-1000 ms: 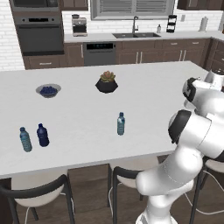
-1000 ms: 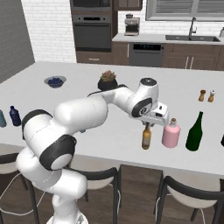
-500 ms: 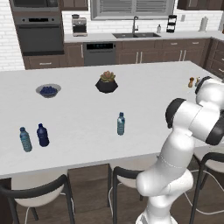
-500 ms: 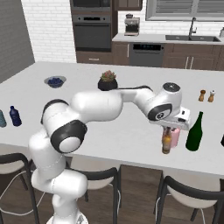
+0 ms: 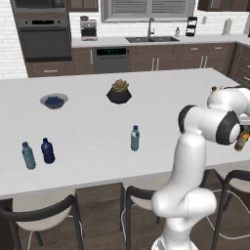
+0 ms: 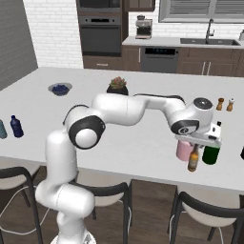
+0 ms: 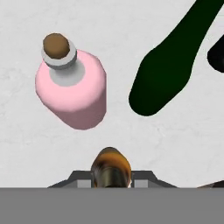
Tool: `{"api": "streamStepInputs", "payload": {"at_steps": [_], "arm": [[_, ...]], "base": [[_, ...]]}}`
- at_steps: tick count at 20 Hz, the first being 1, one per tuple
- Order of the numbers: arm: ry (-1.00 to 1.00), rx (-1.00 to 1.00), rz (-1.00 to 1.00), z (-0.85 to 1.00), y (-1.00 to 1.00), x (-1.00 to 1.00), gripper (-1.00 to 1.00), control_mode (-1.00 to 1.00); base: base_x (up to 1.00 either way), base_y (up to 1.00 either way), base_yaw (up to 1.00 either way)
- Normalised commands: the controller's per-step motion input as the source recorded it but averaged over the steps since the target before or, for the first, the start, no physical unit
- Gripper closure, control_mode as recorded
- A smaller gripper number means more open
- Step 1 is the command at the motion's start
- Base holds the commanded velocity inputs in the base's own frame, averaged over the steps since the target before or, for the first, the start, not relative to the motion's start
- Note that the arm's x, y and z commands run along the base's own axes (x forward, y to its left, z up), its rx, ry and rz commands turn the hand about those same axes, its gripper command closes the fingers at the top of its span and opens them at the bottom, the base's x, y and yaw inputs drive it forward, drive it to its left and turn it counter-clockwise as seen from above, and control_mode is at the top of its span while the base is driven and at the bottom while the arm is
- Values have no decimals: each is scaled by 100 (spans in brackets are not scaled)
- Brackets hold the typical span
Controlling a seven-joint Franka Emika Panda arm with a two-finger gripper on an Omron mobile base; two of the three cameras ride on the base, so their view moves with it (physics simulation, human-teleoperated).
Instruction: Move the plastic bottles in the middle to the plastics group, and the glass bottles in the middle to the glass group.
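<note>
Amber bottle (image 6: 193, 159) in shut claw (image 6: 194, 142)

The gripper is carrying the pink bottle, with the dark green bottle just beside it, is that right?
Not quite. The gripper is shut on the amber bottle; the pink bottle stands free on the counter, as the hand view shows. The dark green bottle is indeed beside it.

At the right end of the counter (image 6: 143, 152) room is tight: the pink bottle (image 6: 182, 150) and the green bottle (image 6: 211, 151) stand near each other, with a strip of bare counter between them. The amber bottle (image 6: 193, 159) hangs just in front of that gap. The salt and pepper shakers (image 6: 225, 104) stand well behind, leaving open counter between.
</note>
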Motion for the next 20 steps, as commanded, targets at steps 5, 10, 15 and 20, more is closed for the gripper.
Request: {"api": "streamStepInputs", "payload": {"at_steps": [5,10,15,20], "arm": [[-3,0,0,-26,-8,27,100,-100],[-1,0,0,-35,0,20,100,-100],[0,-2,0,-29,5,18,100,-100],[0,-9,0,-45,32,0,100,-100]], "base": [[0,0,0],[0,0,0],[0,0,0],[0,0,0]]}}
